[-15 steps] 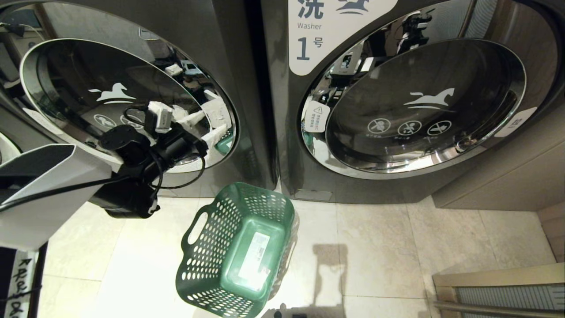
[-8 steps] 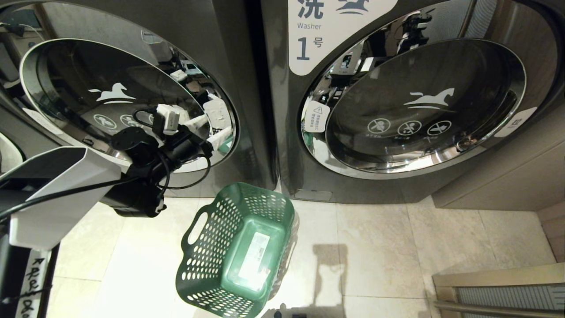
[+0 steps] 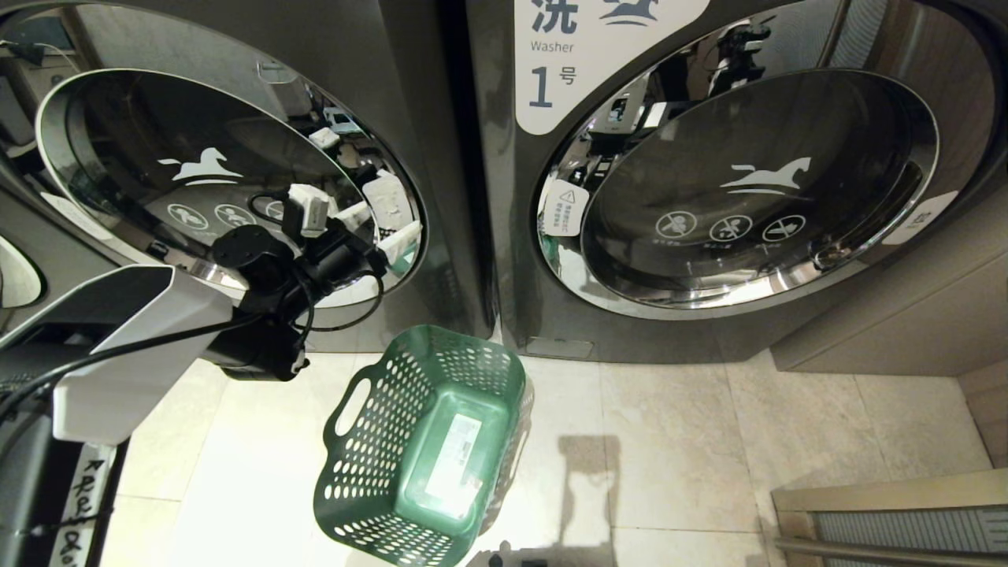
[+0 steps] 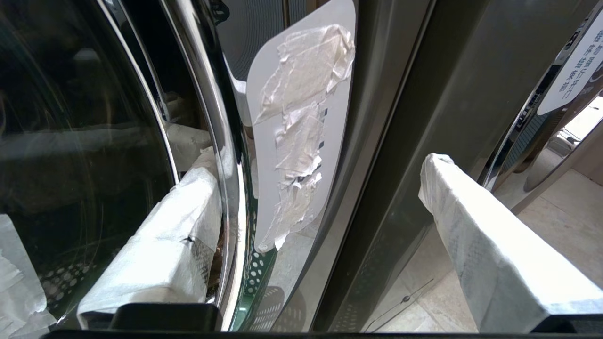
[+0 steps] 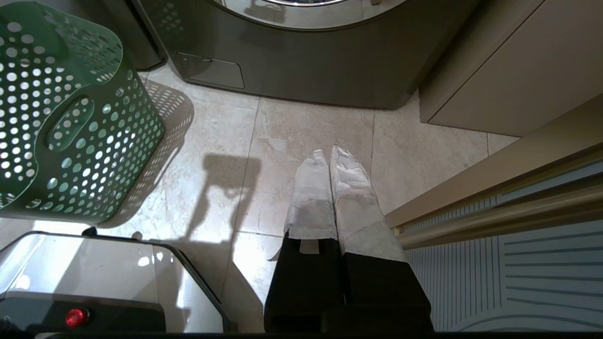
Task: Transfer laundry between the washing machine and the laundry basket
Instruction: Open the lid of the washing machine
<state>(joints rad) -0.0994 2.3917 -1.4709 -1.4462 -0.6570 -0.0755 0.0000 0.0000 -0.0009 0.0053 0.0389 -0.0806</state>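
Hovering at chrome door rim of washing machine point(image 3: 213, 181) — left gripper point(image 3: 386, 228), jaws spread wide, empty; laundry basket point(image 3: 425, 441) on floor below, no laundry visible.
Left wrist: taped fingers point(image 4: 160, 254) straddling rim.
Right wrist: right gripper point(image 5: 330, 162) closed, empty, above floor tiles point(image 5: 306, 127).

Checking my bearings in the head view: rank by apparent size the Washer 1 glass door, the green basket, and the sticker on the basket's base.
1. Washer 1 door, largest.
2. Laundry basket, though it sits nearer the camera.
3. White sticker, smallest.
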